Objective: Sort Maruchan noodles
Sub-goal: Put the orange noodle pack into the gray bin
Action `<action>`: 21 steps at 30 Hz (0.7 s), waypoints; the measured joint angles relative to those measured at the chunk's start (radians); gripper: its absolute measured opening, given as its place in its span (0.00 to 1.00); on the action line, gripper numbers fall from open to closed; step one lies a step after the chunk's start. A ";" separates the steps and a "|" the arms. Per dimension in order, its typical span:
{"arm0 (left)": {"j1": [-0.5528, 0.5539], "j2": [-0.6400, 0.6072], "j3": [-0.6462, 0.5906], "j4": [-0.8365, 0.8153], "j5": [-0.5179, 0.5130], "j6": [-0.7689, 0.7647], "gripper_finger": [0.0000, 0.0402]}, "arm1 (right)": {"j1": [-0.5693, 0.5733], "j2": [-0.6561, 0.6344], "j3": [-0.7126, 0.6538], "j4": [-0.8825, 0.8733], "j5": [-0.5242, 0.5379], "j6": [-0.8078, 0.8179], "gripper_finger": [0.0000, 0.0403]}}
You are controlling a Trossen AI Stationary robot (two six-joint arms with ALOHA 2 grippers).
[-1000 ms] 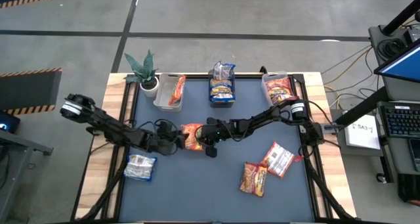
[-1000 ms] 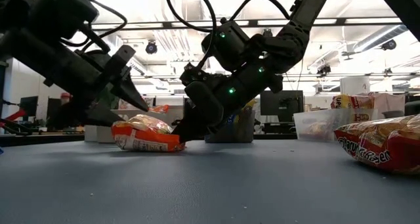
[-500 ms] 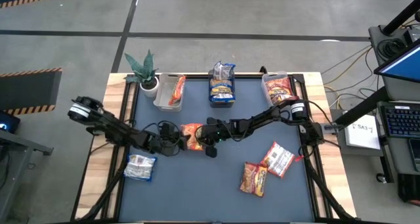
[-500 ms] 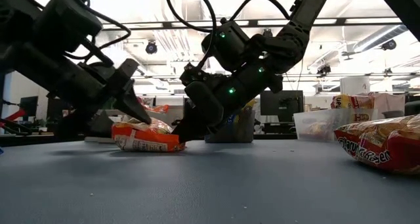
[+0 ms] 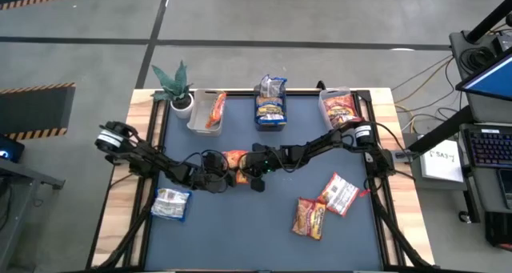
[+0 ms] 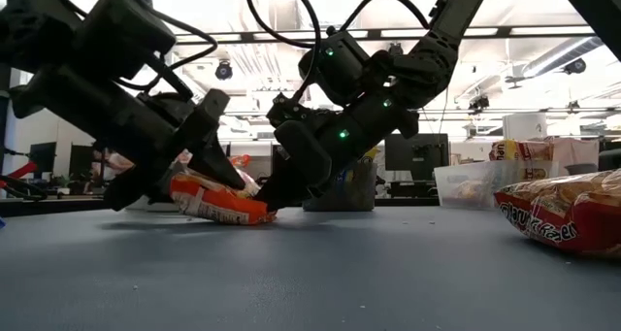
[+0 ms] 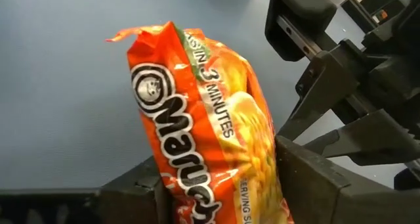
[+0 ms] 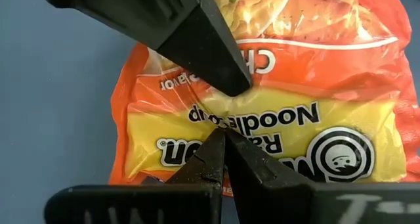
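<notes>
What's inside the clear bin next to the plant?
The bin beside the plant holds one orange packet, leaning on its edge. Only that packet shows from above; whether anything lies beneath it cannot be seen.

orange packet (image 7: 210,138), front: showing "Maruc", the brand name cut off where the pack is running between the dark fingers, beside a round face logo
orange packet, side print: reading "3 MINUTES", with "SERVING SU" showing lower down, the rest cut off
orange packet, right wrist view (image 8: 262,112): printing is lying upside down, reading "Noodle Soup" and part of "Ramen", with the round face logo at one end; a red band above is carrying letters too cut off to read
red packet (image 6: 568,215), low view: showing "uchan", the first letters being out of sight
</notes>
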 joint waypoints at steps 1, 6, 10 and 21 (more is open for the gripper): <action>0.000 -0.001 0.000 0.000 0.002 -0.001 0.47 | 0.000 -0.002 0.000 0.000 0.000 0.002 0.03; 0.000 -0.003 0.001 0.002 0.009 -0.001 0.43 | 0.000 -0.028 -0.001 -0.011 -0.001 0.024 0.09; 0.000 -0.003 0.001 0.003 0.014 -0.001 0.42 | 0.001 -0.057 -0.004 -0.040 -0.005 0.038 0.17; -0.007 -0.026 0.015 -0.006 0.038 0.059 0.42 | 0.000 -0.230 -0.009 -0.193 -0.004 -0.007 0.22</action>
